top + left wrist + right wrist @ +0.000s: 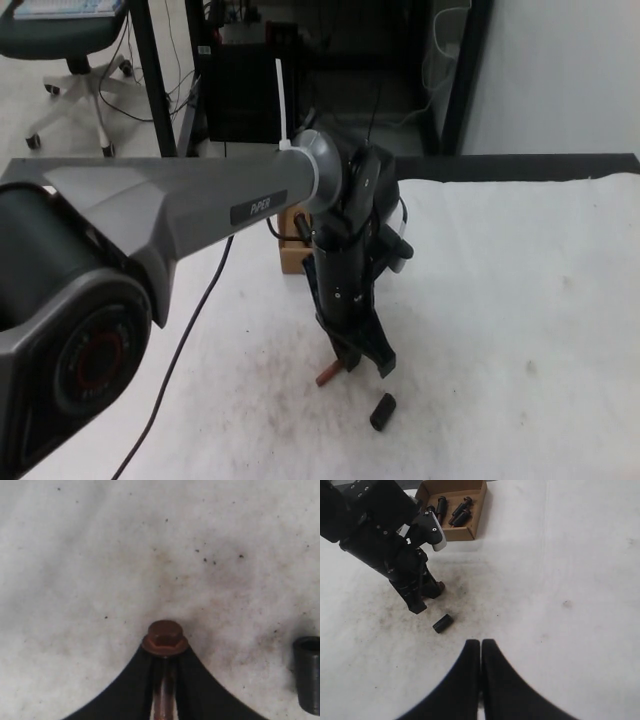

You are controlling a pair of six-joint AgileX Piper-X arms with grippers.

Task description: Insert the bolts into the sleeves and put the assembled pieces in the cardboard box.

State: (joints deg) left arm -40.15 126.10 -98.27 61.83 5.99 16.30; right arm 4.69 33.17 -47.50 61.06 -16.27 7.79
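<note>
Your left gripper (pixel 165 652) is closed on the shank of a brown bolt (pixel 165 636), whose hex head pokes out just past the fingertips, low over the table (pixel 570 580). I cannot tell whether the head touches the surface. The black sleeve (pixel 442 623) lies on its side on the table near that gripper, loose, with nothing steadying it. That is your main risk: push the bolt at a lying sleeve and it will likely roll or skid away instead of taking the bolt. The grip is also narrow, on a smooth shank, so a sideways knock against the sleeve's rim could twist the bolt between the fingers or pull it free. Your right gripper (pixel 481 645) hangs above the table with its fingers pressed together and nothing between them, so it would have to open before it could hold the sleeve. The cardboard box (pixel 475 520) stands farther back with dark pieces already in it. As for writing, the arm carries a small lettered plate (pixel 258 207); nothing legible shows on the bolt, sleeve or box.
</note>
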